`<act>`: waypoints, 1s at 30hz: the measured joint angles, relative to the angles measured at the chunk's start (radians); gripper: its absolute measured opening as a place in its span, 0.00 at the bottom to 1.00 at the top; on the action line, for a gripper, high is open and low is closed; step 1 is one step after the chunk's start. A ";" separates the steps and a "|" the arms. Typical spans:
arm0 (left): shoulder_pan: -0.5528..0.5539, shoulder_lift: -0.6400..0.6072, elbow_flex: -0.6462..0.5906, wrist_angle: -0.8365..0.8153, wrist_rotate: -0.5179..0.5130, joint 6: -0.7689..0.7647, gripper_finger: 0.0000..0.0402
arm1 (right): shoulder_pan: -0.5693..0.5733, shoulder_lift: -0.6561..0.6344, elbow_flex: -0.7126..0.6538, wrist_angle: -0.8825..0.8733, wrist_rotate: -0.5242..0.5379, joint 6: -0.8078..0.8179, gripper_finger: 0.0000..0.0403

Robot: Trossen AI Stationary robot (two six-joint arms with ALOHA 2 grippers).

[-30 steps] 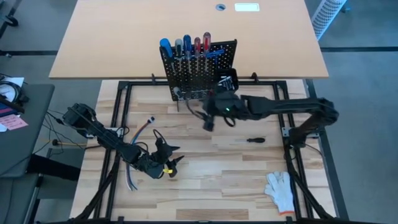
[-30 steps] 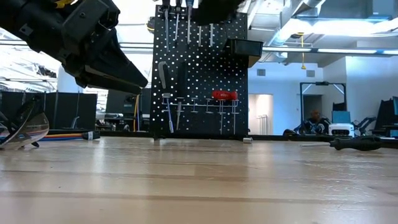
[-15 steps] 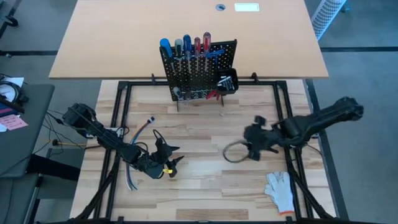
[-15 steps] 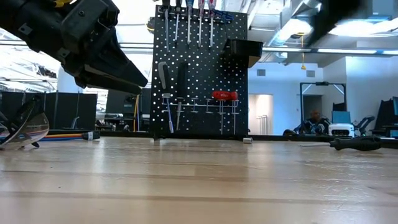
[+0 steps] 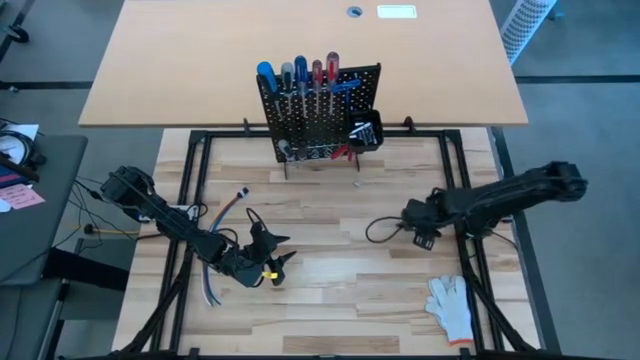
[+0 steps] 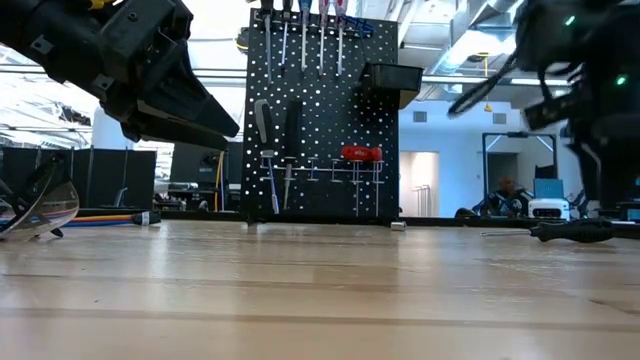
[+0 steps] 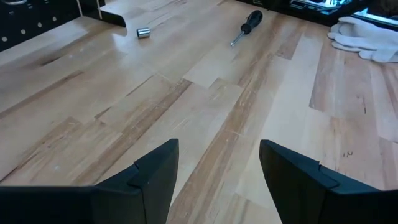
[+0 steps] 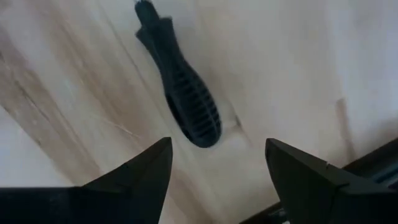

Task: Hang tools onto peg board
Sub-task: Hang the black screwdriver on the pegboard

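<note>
The black peg board (image 5: 320, 110) stands upright at the table's far side. Screwdrivers (image 5: 298, 74) hang along its top, red-handled pliers (image 6: 361, 153) hang lower down, and a small black bin (image 5: 367, 132) sits on its right. A black-handled screwdriver (image 8: 186, 102) lies flat on the table at the right (image 6: 570, 230). My right gripper (image 8: 217, 180) hangs open above it, pointing down, one finger on either side of the handle's end and clear of it (image 5: 420, 232). My left gripper (image 7: 217, 180) waits open at the near left (image 5: 270, 262) over bare wood.
A white glove (image 5: 452, 305) lies at the near right. A bundle of coloured cables (image 5: 215, 215) trails at the left. A small metal socket (image 7: 144, 32) rests in front of the peg board. Black frame rails (image 5: 470, 200) run along the tabletop's sides.
My right gripper has left the peg board. It has swung toward the table's near right, sunk, and tipped from nearly level to pointing down over the black screwdriver. The screwdriver has stayed in place.
</note>
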State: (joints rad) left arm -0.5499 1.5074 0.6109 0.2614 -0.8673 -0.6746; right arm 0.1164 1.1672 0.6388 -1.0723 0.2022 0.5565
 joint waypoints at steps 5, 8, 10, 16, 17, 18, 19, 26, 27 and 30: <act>0.000 0.000 0.000 0.000 0.000 0.009 0.55 | -0.079 0.119 0.001 0.050 -0.041 -0.040 0.64; 0.000 0.000 0.000 0.000 0.001 0.011 0.55 | -0.091 0.205 0.001 0.113 -0.081 -0.103 0.64; 0.000 0.000 0.000 0.000 0.001 0.011 0.55 | -0.091 0.270 0.004 0.158 -0.120 -0.144 0.64; 0.000 0.000 0.000 0.001 0.001 0.037 0.55 | -0.059 0.395 0.038 0.200 -0.183 -0.207 0.47; 0.000 0.000 0.000 0.006 0.001 0.053 0.55 | -0.049 0.407 0.054 0.192 -0.184 -0.207 0.42; 0.000 0.000 0.000 0.017 0.001 0.071 0.54 | -0.039 0.419 0.075 0.182 -0.185 -0.206 0.35; 0.000 0.000 0.000 0.032 0.001 0.094 0.54 | -0.026 0.425 0.092 0.171 -0.182 -0.206 0.30; -0.005 0.000 0.001 0.168 0.055 0.307 0.47 | 0.087 0.487 0.241 0.488 -0.182 -0.217 0.28; -0.005 0.007 0.000 0.185 0.056 0.324 0.47 | 0.103 0.501 0.251 0.546 -0.188 -0.226 0.28; -0.006 0.038 0.000 0.242 0.059 0.354 0.45 | 0.143 0.542 0.282 0.783 -0.202 -0.271 0.28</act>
State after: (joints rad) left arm -0.5564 1.5453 0.6106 0.5033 -0.8087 -0.3208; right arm 0.2598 1.7096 0.9210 -0.2889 0.0005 0.2860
